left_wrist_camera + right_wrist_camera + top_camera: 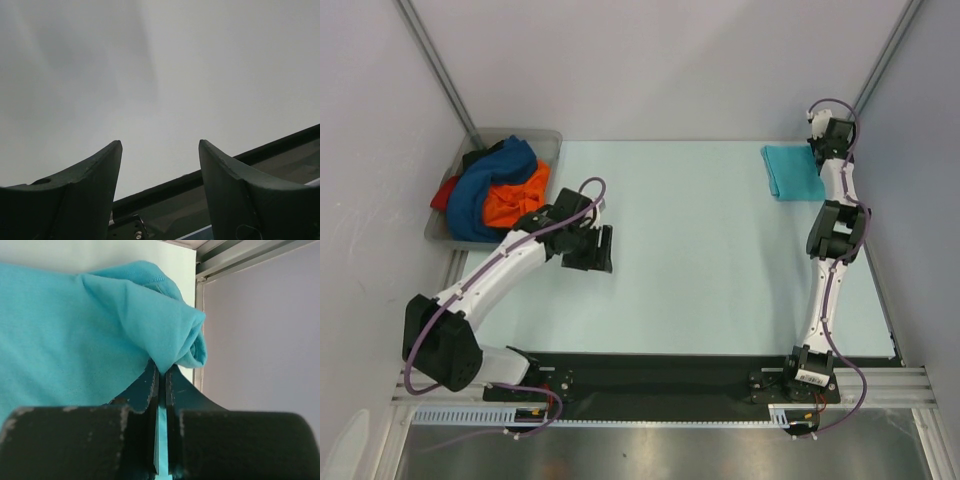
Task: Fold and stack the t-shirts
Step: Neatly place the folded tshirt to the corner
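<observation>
A folded turquoise t-shirt (792,170) lies at the table's back right. My right gripper (817,148) stands at the shirt's far right corner. In the right wrist view it (161,371) is shut on a pinched fold of the turquoise cloth (100,325), close to the table's edge rail. Dark blue (485,190), orange (515,200) and red (444,194) t-shirts lie heaped in the grey tray (548,140) at the back left. My left gripper (602,250) hovers right of the tray, open and empty. In the left wrist view it (160,145) faces the bare white table top.
Grey walls enclose the table on three sides, with metal posts in the back corners. A black strip and metal rail (660,385) with both arm bases run along the near edge. A side rail (199,315) lies just beyond the right gripper.
</observation>
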Available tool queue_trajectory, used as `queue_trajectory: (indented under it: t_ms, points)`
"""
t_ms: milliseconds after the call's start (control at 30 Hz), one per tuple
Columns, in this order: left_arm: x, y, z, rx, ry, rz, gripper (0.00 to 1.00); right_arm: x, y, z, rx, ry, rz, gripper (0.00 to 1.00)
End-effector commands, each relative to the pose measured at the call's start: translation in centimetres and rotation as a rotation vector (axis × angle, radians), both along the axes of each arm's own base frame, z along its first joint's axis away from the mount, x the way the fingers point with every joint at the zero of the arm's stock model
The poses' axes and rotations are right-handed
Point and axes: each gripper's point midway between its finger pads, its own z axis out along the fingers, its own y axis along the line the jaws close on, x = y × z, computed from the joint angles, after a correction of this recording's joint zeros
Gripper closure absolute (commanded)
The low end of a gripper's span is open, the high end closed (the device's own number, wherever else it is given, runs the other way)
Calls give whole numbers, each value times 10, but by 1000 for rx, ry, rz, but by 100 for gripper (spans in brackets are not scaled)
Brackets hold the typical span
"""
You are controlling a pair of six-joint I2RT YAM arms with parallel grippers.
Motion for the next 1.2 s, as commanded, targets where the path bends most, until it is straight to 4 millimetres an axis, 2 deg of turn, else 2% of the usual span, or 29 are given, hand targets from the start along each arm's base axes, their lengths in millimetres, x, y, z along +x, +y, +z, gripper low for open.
queue_trajectory:
  t_ms: [0, 267, 467, 500, 567, 633, 667, 700, 733, 767, 800, 833, 867, 900, 933, 967, 1000, 1033, 1067, 1100, 1133, 1167]
  points:
    - [16, -4, 17, -69, -26, 30, 32, 22, -13, 48, -28, -178, -17, 100]
    - [29, -7, 20, -110, -6, 62, 34, 21, -30, 46, 9, -219, -71, 100]
    - [33, -13, 22, -130, 12, 68, 38, 24, -27, 39, 48, -236, -90, 100]
    - [34, -14, 25, -135, 5, 72, 38, 23, -30, 44, 33, -249, -116, 70]
    - [34, -13, 31, -144, -8, 90, 38, 23, -32, 54, 5, -270, -152, 29]
    - [33, -12, 36, -156, -16, 111, 37, 21, -34, 71, 1, -298, -177, 16]
    - [31, -13, 38, -170, -10, 140, 37, 18, -38, 79, 0, -308, -209, 2]
    - [27, -12, 45, -192, -25, 150, 37, 13, -38, 83, 15, -304, -238, 0]
    - [25, -12, 49, -206, -36, 161, 37, 8, -38, 106, 21, -331, -261, 0]
    - [20, -14, 55, -225, -49, 168, 37, 2, -38, 118, 26, -339, -288, 0]
    - [12, -10, 62, -233, -82, 173, 38, -3, -29, 112, 63, -307, -304, 0]
    - [6, -9, 67, -244, -101, 178, 37, -11, -21, 147, 75, -342, -311, 0]
    - [1, -7, 70, -254, -120, 180, 37, -18, -13, 157, 85, -342, -323, 0]
    - [-8, -3, 60, -250, -109, 191, 37, -26, -2, 161, 105, -318, -325, 0]
    - [-18, 2, 74, -295, -163, 207, 36, -30, 22, 150, 149, -280, -318, 0]
    - [-22, 3, 76, -314, -184, 210, 35, -40, 41, 175, 178, -299, -300, 0]
    - [-31, 7, 71, -326, -191, 213, 35, -48, 59, 170, 207, -251, -279, 0]
    - [-41, 10, 82, -366, -243, 205, 33, -54, 97, 145, 263, -177, -246, 0]
    - [-46, 12, 85, -383, -268, 201, 32, -73, 117, 160, 290, -156, -233, 0]
    - [-53, 15, 78, -387, -261, 203, 31, -84, 135, 157, 314, -125, -226, 1]
    - [-62, 16, 84, -422, -280, 203, 29, -105, 167, 126, 362, -37, -230, 0]
    - [-68, 17, 80, -428, -261, 212, 29, -122, 193, 147, 399, -57, -201, 0]
